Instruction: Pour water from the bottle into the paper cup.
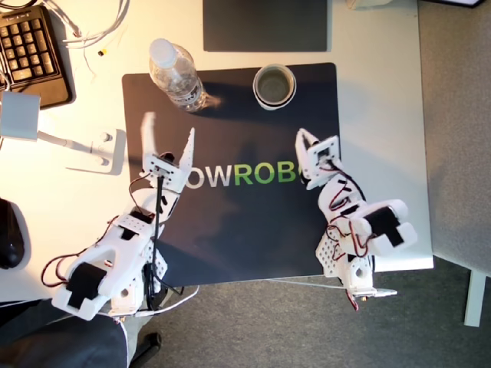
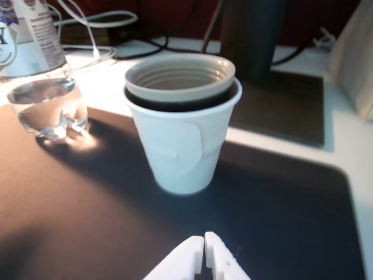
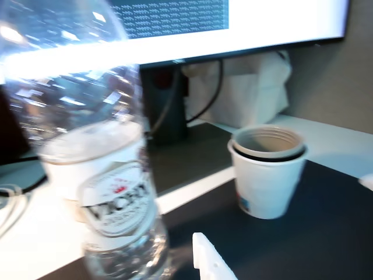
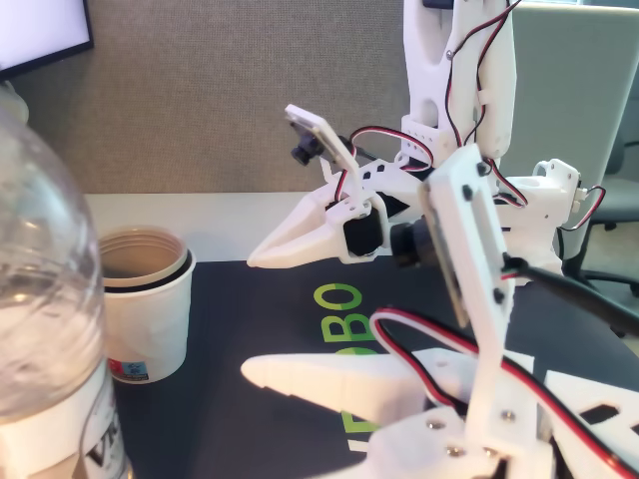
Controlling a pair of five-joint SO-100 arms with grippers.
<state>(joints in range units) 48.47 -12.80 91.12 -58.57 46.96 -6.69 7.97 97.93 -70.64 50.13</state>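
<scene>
Exterior view: the bottle [image 1: 176, 73] stands upright on the black mat [image 1: 230, 245], at its far edge, white cap on. The paper cup [image 1: 274, 85] stands on the same edge, well apart from the bottle toward the exterior view's right, its inside greyish-brown. My second gripper [image 1: 167, 136] sits just short of the bottle, jaws spread wide, holding nothing. My first gripper [image 1: 305, 140] sits short of the cup, jaws together, empty.

First wrist view: white cup with a second, greyish cup nested inside; fingertips [image 2: 217, 249] touching. Bottle base holds clear water [image 2: 46, 108].

Second wrist view: bottle close, blurred, pale label band; cup beyond it.

Other view: bottle nearest, cup behind it, both grippers to their right.
</scene>
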